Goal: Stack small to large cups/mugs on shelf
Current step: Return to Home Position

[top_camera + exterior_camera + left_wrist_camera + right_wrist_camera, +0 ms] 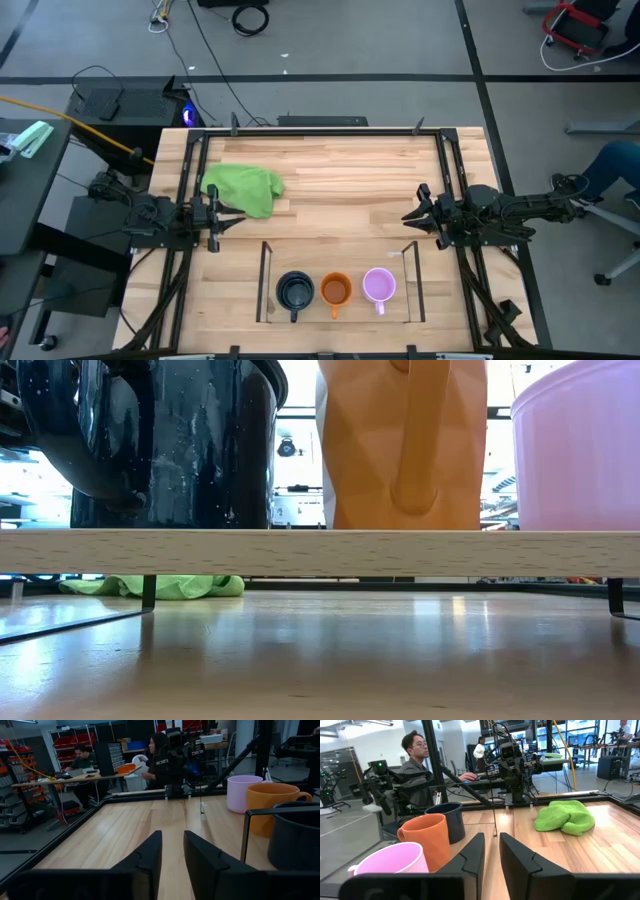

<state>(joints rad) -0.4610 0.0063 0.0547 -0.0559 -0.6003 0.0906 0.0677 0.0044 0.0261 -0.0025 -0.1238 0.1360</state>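
The low light-wood shelf board [320,550] sits nearest, bearing three handled mugs in a row, each just beside the next: the dark navy enamel mug [294,291], the orange ceramic mug [335,290] and the lilac-purple mug [378,285]. The left gripper [172,839] and right gripper [491,840] hang at the table's sides, fingers slightly parted and empty. The likeliest mishap is the right arm, swinging home low, clipping the thin black metal side frame [412,285] and jolting the lilac-purple mug.

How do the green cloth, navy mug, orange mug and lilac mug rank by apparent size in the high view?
1. green cloth
2. navy mug
3. lilac mug and orange mug: too alike to rank.
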